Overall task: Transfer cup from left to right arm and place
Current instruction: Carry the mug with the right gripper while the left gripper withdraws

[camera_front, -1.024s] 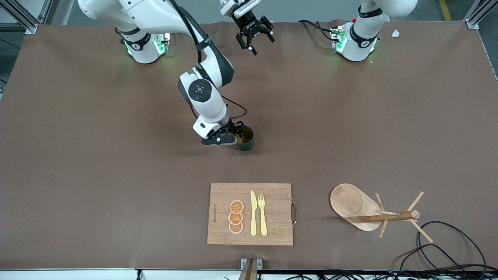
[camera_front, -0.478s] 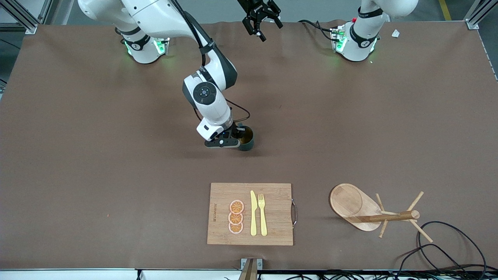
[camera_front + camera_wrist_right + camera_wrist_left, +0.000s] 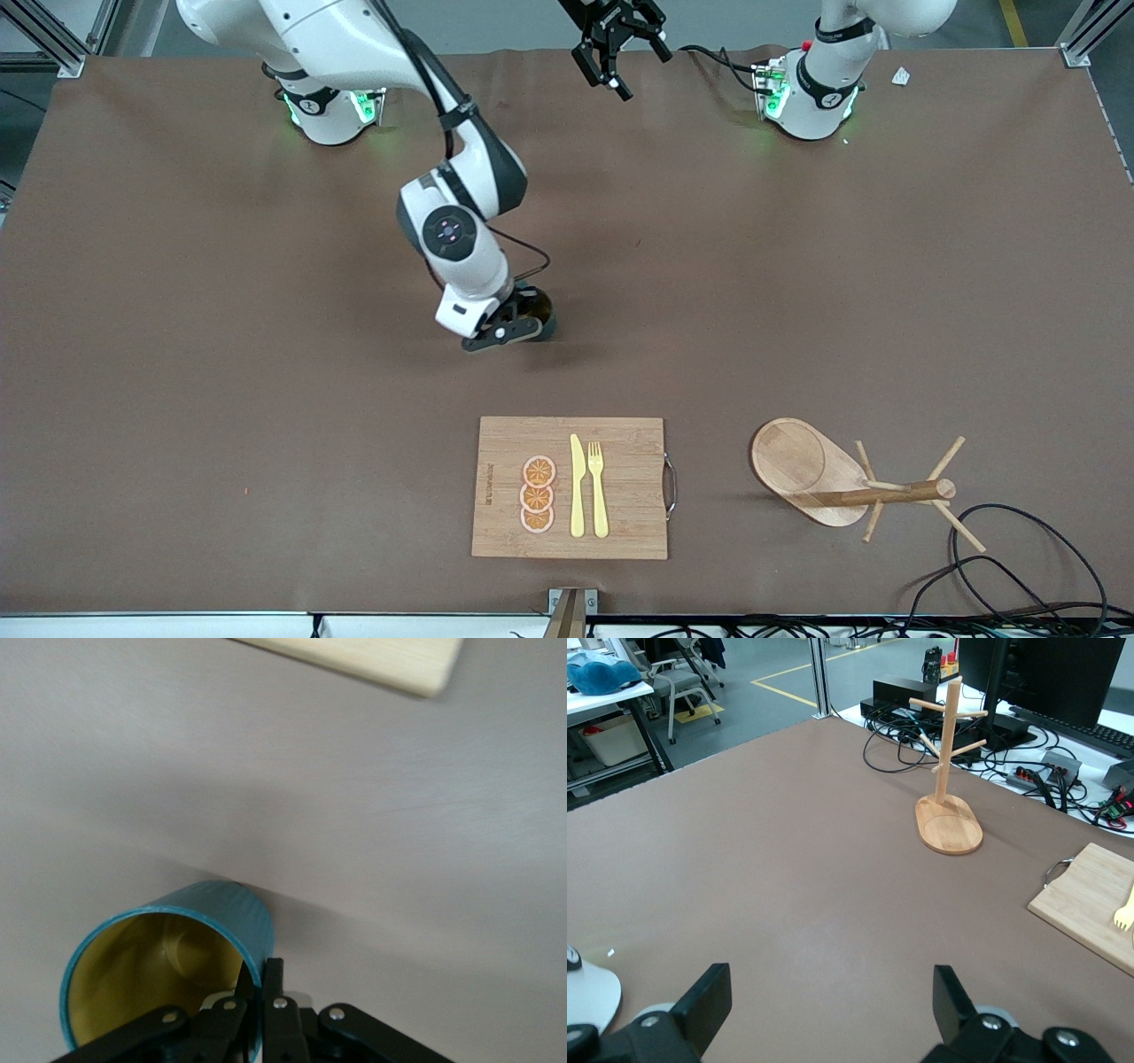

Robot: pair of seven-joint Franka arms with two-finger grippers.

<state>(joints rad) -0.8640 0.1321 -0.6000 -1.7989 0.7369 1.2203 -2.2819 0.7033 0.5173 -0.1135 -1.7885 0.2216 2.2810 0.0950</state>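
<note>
The dark teal cup (image 3: 542, 311) with a mustard-yellow inside is at the middle of the table, mostly hidden under my right gripper (image 3: 530, 322). In the right wrist view my right gripper (image 3: 261, 985) is shut on the cup's (image 3: 182, 943) rim wall, with one finger inside and one outside. The cup is tilted and casts a shadow on the brown mat. My left gripper (image 3: 618, 44) is open and empty, up in the air over the table's edge between the two bases. In the left wrist view the left gripper (image 3: 833, 1010) holds nothing between its fingers (image 3: 709, 999).
A wooden cutting board (image 3: 629, 483) with a yellow knife, a fork and orange slices lies nearer the front camera than the cup. A wooden peg rack (image 3: 850, 483) stands toward the left arm's end, also in the left wrist view (image 3: 948, 771). Black cables (image 3: 1019, 558) lie near it.
My right gripper has shifted with the cup a little toward the right arm's end of the table. My left gripper has drawn back toward its own base, still open.
</note>
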